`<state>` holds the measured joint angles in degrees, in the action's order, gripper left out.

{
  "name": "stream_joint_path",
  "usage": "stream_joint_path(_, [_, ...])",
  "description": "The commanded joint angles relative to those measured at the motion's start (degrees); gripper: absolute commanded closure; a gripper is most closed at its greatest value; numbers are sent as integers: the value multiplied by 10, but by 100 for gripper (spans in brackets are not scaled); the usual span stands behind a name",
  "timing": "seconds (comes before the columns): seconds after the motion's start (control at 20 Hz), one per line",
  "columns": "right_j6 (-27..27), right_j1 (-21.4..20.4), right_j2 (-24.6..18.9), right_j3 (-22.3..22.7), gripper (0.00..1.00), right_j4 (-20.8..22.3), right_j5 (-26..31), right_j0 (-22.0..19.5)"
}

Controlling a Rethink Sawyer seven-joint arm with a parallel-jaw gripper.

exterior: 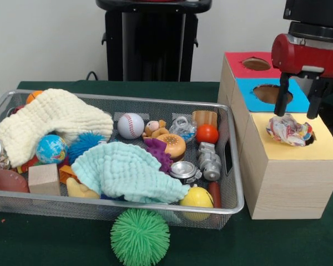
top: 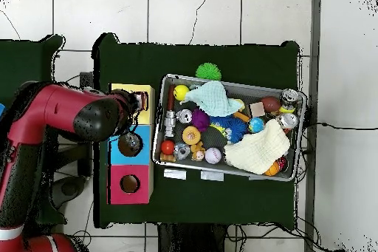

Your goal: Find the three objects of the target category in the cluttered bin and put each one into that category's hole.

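Observation:
A white wrinkly wad [exterior: 289, 130] with red, blue and yellow patches sits on the yellow-surround hole [exterior: 311, 139] of the pale wood box [exterior: 288, 183] and covers most of the opening. My gripper [exterior: 295, 115] is open right above it, one black finger at each side of the wad's top. In the overhead view the arm covers part of the yellow surround [top: 127, 89] and the gripper [top: 137, 103]. The wire mesh bin [exterior: 233, 166] stands left of the box, full of clutter. No other such wad shows plainly in it.
Behind the yellow box are the blue-surround hole [exterior: 272, 93] and the red-surround hole [exterior: 256, 64]. The bin holds a cream cloth [exterior: 50, 119], a mint cloth [exterior: 127, 172], a baseball [exterior: 131, 125] and several toys. A green spiky ball [exterior: 140, 237] lies on the table in front of the bin.

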<state>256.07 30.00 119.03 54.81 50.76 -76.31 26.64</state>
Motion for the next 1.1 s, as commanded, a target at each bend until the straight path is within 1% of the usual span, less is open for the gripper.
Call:
stream_joint_path(0.05, [215,11,10,-29,0,-23,-75,-23])
stream_joint_path(0.15, [212,9,8,-35,0,-24,-75,-22])
stream_joint_path(0.2, [211,9,7,-37,100,-25,-73,-21])
stream_joint_path(0.4, [209,4,-3,-43,100,-26,-62,-17])
stream_joint_path(0.5, [208,5,-1,-42,100,-26,-59,-17])
stream_joint_path(0.6, [214,1,-42,-37,100,-23,-59,-7])
stream_joint_path(0.7, [213,5,-52,-37,100,-22,-48,-1])
stream_joint_path(0.85, [209,22,-50,-34,100,-22,-19,4])
stream_joint_path(1.0, [208,38,-71,-37,100,-22,15,17])
stream_joint_path(1.1, [209,43,-80,-38,100,-23,25,20])
